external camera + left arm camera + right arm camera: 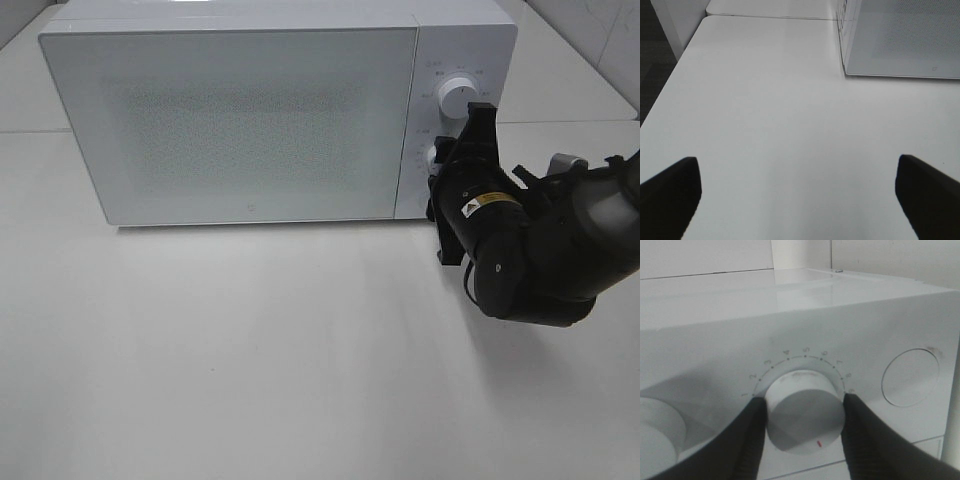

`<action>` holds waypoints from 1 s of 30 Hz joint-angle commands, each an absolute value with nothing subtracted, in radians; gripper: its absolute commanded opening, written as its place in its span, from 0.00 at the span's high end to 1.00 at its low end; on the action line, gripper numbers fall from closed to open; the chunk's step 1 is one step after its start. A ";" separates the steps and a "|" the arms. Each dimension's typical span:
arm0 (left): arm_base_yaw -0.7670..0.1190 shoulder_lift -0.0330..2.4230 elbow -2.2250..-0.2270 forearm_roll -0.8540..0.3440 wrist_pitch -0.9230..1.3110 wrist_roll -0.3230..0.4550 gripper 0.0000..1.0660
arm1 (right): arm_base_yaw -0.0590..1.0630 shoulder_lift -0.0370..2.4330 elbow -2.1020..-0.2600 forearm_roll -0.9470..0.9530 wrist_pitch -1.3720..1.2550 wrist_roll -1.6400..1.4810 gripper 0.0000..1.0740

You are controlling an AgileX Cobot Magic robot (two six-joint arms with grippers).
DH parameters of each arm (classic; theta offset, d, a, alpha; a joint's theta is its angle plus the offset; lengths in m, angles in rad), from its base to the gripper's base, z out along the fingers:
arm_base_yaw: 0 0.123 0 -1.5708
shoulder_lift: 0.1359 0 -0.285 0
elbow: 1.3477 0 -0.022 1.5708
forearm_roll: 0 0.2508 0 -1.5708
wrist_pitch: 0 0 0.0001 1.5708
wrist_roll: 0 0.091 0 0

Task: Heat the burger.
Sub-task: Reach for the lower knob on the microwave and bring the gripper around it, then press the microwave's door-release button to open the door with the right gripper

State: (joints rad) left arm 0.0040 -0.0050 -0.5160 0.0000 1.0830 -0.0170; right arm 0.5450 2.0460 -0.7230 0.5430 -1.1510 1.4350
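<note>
The burger is hidden; it shows in no view. The white microwave [250, 110] stands at the back of the table with its door shut. My right gripper [447, 165] is at the control panel, its two black fingers pressed on either side of the lower dial [802, 420], which has numbers around it and a red mark on its face. In the right wrist view my right gripper [805, 402] closes on this dial. My left gripper [797, 200] is open and empty over bare table, left of the microwave [905, 40]. It is out of the exterior view.
The upper dial [457, 95] sits above the gripped one and also shows in the right wrist view [655, 435]. A round flat button [910, 377] lies on the dial's other side. The white table [250, 350] stretches in front of the microwave.
</note>
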 commanded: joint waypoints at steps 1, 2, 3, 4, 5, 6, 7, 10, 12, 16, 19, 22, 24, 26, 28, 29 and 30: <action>0.006 -0.018 -0.515 -0.005 1.068 -0.021 0.08 | 0.546 2.028 -0.776 0.387 -1.398 1.451 0.94; 0.006 -0.018 -0.515 -0.005 1.068 -0.021 0.08 | 0.546 2.028 -0.776 0.387 -1.398 1.451 0.94; 0.006 -0.018 -0.515 -0.005 1.068 -0.021 0.08 | 0.546 2.028 -0.776 0.387 -1.398 1.451 0.91; 0.006 -0.018 -0.515 -0.005 1.068 -0.021 0.08 | 0.546 2.028 -0.776 0.387 -1.398 1.451 0.89; 0.006 -0.018 -0.515 -0.005 1.068 -0.021 0.08 | 0.546 2.028 -0.776 0.387 -1.398 1.451 0.89; 0.006 -0.018 -0.515 -0.005 1.068 -0.021 0.08 | 0.546 2.028 -0.776 0.387 -1.398 1.451 0.86; 0.006 -0.018 -0.515 -0.005 1.068 -0.021 0.08 | 0.546 2.028 -0.776 0.387 -1.398 1.451 0.83; 0.006 -0.018 -0.515 -0.005 1.068 -0.021 0.08 | 0.546 2.028 -0.776 0.389 -1.398 1.451 0.77; 0.006 -0.018 -0.515 -0.005 1.068 -0.021 0.08 | 0.546 2.028 -0.776 0.411 -1.398 1.451 0.65; 0.006 -0.018 -0.515 -0.005 1.068 -0.021 0.08 | 0.546 2.028 -0.776 0.423 -1.400 1.451 0.55; 0.006 -0.018 -0.515 -0.005 1.068 -0.021 0.08 | 0.546 2.028 -0.776 0.472 -1.405 1.439 0.48; 0.006 -0.018 -0.515 -0.005 1.068 -0.021 0.08 | 0.546 2.028 -0.776 0.499 -1.406 1.416 0.47; 0.006 -0.018 -0.515 -0.005 1.068 -0.021 0.08 | 0.547 2.028 -0.776 0.500 -1.409 1.398 0.46; 0.006 -0.018 -0.515 -0.005 1.068 -0.021 0.08 | 0.547 2.028 -0.776 0.494 -1.409 1.398 0.45; 0.006 -0.018 -0.515 -0.005 1.068 -0.021 0.08 | 0.556 2.028 -0.776 0.489 -1.404 1.398 0.43; 0.006 -0.018 -0.515 -0.005 1.068 -0.021 0.08 | 0.559 2.028 -0.776 0.490 -1.401 1.398 0.42; 0.006 -0.018 -0.515 -0.005 1.068 -0.021 0.08 | 0.561 2.028 -0.774 0.472 -1.395 1.396 0.39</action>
